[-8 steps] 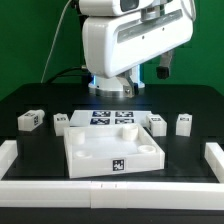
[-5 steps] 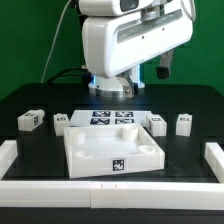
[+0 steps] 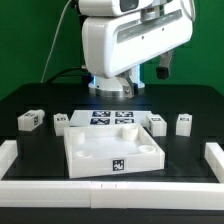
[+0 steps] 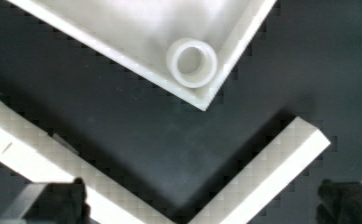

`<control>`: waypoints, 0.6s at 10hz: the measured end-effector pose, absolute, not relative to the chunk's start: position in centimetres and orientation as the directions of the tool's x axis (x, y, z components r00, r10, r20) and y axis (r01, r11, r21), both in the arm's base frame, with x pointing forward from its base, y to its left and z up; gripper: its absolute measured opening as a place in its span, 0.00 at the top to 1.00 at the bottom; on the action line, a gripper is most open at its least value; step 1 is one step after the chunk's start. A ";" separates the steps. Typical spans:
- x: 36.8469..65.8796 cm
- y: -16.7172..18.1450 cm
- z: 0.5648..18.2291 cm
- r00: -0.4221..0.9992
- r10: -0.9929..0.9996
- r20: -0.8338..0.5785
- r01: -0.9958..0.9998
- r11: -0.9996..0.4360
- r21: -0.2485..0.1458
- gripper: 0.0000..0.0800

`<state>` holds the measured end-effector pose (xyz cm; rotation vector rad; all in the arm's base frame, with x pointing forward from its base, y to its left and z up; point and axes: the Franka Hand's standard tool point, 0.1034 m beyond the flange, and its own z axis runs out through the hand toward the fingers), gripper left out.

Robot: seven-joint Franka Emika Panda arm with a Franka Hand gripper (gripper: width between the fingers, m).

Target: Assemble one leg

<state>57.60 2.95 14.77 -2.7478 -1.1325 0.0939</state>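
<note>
The end effector (image 4: 197, 200) is spread. In the wrist view its two dark fingers (image 4: 46, 200) stand well apart and there is nothing between them. No leg is held; all four lie on the black tabletop (image 3: 40, 100). The outer left leg (image 3: 30, 120) and the inner left leg (image 3: 62, 121) are at the exterior view's left of the marker board (image 3: 112, 117). The inner right leg (image 3: 157, 124) and the outer right leg (image 3: 184, 123) are at its right. The square white tray part (image 3: 85, 160) lies nearer to the camera, just beside the board.
</note>
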 end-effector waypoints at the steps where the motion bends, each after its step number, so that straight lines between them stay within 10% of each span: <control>1: 57.6 3.0 14.7 0.710 0.704 0.006 0.694 -0.698 -0.178 0.19; 6: 53.6 2.0 11.5 0.483 0.871 0.093 0.876 -0.482 -0.026 0.19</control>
